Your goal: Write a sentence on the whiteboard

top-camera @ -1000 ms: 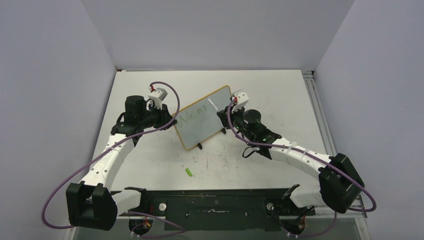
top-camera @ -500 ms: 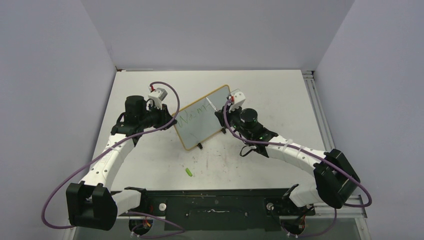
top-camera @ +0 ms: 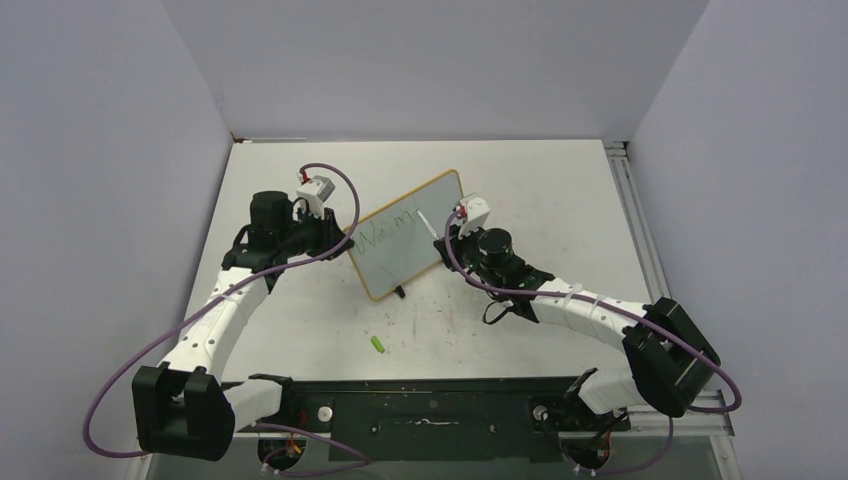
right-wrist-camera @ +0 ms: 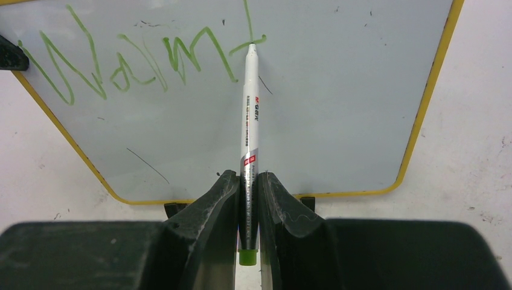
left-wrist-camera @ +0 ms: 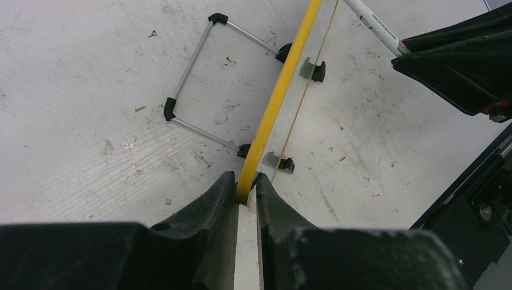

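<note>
Roughly centre-left in the overhead view, the left gripper [top-camera: 344, 238] is pressed together on the yellow frame of the whiteboard [top-camera: 410, 258]. It pinches the edge, apparently to steady the board against the push of writing. The whiteboard stands tilted on its feet mid-table, its face angled toward the right arm. Below it lies a small green piece [top-camera: 378, 344], perhaps a cap. Across the board's upper part runs the sentence [right-wrist-camera: 139, 60], only a few green letters, so the writing looks barely begun. Right of centre, the right gripper [right-wrist-camera: 247, 181] is clamped on a marker [right-wrist-camera: 249, 115], its tip touching the board at the last stroke.
</note>
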You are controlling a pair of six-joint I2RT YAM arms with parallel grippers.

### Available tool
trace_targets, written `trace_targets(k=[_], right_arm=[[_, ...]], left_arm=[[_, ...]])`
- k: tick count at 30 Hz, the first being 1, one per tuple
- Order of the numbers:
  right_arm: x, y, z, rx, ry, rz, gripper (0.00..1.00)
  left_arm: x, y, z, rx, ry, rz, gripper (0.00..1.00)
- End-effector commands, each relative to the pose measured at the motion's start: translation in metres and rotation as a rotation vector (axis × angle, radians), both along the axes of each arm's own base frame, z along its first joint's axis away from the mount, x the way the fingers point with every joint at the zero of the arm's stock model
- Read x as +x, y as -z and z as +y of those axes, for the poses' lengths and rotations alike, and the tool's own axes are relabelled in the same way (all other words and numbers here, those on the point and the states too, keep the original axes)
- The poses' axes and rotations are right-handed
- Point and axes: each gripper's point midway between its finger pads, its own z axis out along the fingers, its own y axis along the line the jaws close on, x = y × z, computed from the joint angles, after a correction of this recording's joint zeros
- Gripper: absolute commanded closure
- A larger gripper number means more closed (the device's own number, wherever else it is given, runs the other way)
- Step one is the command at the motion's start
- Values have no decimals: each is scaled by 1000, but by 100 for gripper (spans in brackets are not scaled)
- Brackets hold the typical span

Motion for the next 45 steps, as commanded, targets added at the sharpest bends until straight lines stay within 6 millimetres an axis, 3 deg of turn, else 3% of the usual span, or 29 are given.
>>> trace_targets(k=[1, 10, 20, 29, 37, 45], right_arm=[[-5, 4, 0, 5, 6, 8, 95], [-9, 19, -4, -28, 7, 38, 95], [1, 11, -15, -45, 82, 9, 95], [10, -11, -11, -28, 86, -42, 95], [-1, -57, -10, 47, 61, -124, 95], [15, -79, 6, 67, 47, -175, 95]], left_arm=[[2, -8, 1, 19, 7, -23, 100], [3, -8, 1, 21, 6, -23, 100], [2, -8, 1, 22, 6, -22, 100], [2, -8, 1, 23, 5, -23, 100], [2, -8, 2, 23, 2, -22, 100], [2, -8, 2, 23, 3, -22, 100]])
